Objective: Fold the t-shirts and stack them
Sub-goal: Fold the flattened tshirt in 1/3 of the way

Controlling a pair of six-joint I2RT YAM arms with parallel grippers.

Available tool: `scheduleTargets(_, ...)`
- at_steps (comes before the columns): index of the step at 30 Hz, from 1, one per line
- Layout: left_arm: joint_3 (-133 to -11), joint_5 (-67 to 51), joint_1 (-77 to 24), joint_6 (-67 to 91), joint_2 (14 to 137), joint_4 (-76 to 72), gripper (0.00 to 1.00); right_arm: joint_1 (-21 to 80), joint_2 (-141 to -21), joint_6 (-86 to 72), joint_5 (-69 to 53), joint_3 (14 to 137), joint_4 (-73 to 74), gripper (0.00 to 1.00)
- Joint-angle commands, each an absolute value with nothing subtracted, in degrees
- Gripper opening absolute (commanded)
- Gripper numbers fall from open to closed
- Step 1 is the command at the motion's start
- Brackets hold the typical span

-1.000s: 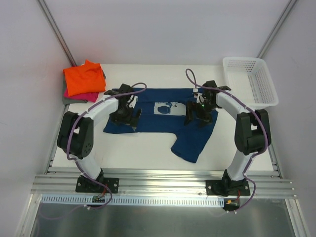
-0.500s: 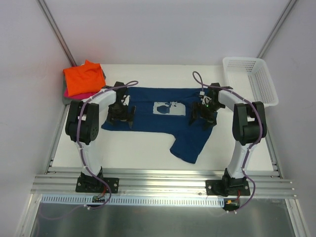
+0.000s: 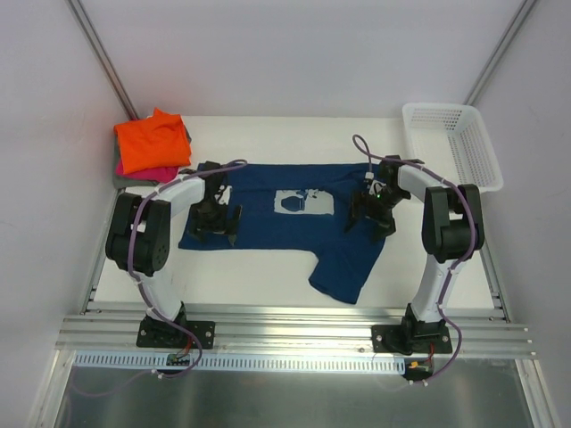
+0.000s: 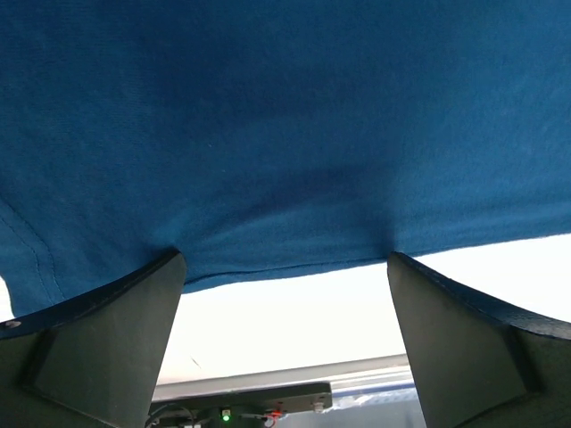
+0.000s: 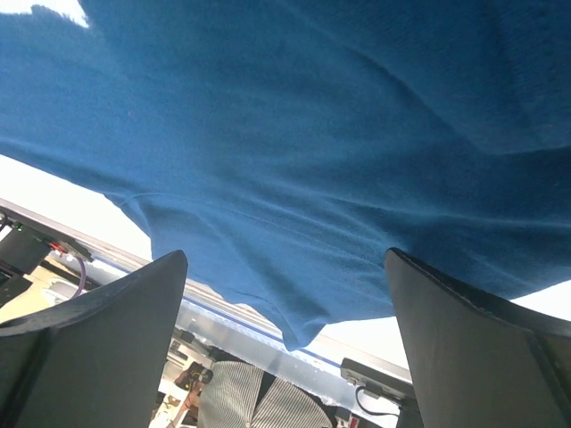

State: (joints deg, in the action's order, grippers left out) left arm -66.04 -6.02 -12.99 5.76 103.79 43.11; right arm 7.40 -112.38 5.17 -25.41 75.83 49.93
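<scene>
1. The navy t-shirt lies partly folded mid-surface, print up. The left claw and right claw are both held apart over its near edge.
2. If too little cloth is pinched, it could slip out and the fold could skew. The bunched near flap might also drag.
3. Bare surface is seen on the near side. The folded stack and the basket occupy the far corners.

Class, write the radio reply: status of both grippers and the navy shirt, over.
Left gripper and right gripper open, fingers on the cloth. Navy t-shirt partly folded. Orange-topped stack and basket off to the sides.
</scene>
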Motion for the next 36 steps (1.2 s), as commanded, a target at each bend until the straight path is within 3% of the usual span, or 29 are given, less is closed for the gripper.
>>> scheduleTargets(1,-62.2,-7.6,-14.5,5.2,99.5,44.2,0.99,6.8,-111.8,7.1,-21.1,75.1,52.7,1.0)
scheduleTargets(10,-61.7,-8.0,-15.0,5.1,97.4,44.2,0.99,5.7,-109.3,8.9,-20.6,74.6,53.7,1.0)
scheduleTargets(22,-89.7,-5.8,-14.9,1.8,105.3,47.0,0.99,9.0,-110.0,10.6,-23.0,97.5,54.1,0.99)
scheduleTargets(26,-97.2,-4.2,-14.8,1.4,111.1,47.3,0.99,10.2,-113.6,10.5,-22.9,98.3,52.0,0.89)
scheduleTargets(36,-95.2,-3.2,-14.4,2.5,109.2,47.2,0.99,9.4,-121.8,16.1,-17.2,105.1,48.9,0.86)
